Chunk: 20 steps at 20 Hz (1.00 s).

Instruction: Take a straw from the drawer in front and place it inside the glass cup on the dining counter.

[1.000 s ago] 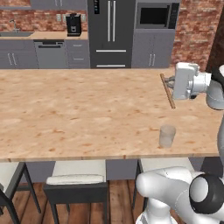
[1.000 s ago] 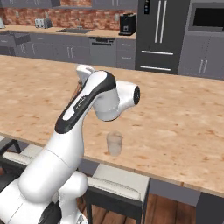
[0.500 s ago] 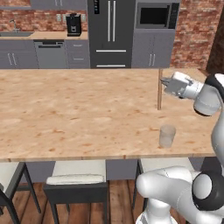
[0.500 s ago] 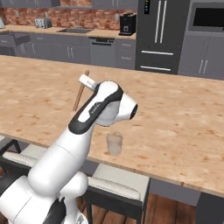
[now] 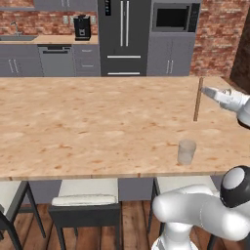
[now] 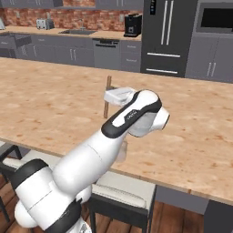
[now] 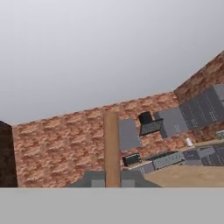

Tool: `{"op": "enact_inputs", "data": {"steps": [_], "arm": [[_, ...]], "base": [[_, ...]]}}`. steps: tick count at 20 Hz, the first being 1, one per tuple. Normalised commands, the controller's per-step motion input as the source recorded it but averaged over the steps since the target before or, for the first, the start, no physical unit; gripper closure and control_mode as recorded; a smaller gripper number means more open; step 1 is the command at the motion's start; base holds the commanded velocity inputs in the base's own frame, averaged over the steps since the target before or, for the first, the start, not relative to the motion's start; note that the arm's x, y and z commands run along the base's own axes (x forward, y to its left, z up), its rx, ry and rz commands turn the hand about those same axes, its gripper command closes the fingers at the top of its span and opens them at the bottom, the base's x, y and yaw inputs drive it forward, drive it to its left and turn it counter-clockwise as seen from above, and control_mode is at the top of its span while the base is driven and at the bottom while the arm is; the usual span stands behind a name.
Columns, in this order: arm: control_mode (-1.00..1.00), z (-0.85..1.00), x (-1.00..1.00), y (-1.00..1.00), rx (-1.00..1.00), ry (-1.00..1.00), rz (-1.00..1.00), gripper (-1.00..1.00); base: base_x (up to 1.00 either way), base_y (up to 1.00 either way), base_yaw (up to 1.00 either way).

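I have the gripper point(image 5: 209, 92) closed tight on the straw point(image 5: 197, 99), gripping it near its upper end. The straw hangs close to upright, its long axis running top to bottom, its lower tip clear above the dining counter point(image 5: 88, 127).

The glass cup point(image 5: 186, 151) stands upright near the counter's near edge, toward its right end. From the left base view, the cup sits nearer the near edge than the straw's lower tip and slightly left of it, close but apart. In the right base view the arm covers most of the cup, so I cannot confirm the offset from that side.

My judgement: the straw's tip must come back toward the near edge until over the cup's mouth, then descend upright.
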Motion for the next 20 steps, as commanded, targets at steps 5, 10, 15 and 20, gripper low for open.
{"op": "enact_inputs", "data": {"steps": [5, 10, 15, 20], "arm": [[-1.00, -0.15, -0.08, -0.17, -0.18, -0.41, 0.00, 1.00], [-1.00, -0.46, -0.49, -0.05, -0.05, -0.34, 0.00, 1.00], [-1.00, -0.67, -0.55, 0.00, 0.00, -0.17, 0.00, 1.00], [-1.00, -0.18, -0.08, 0.03, 0.00, -0.08, -0.01, 1.00]], "base": [[0.00, 0.00, 0.00], [0.00, 0.00, 0.00], [0.00, 0.00, 0.00], [0.00, 0.00, 0.00]]}}
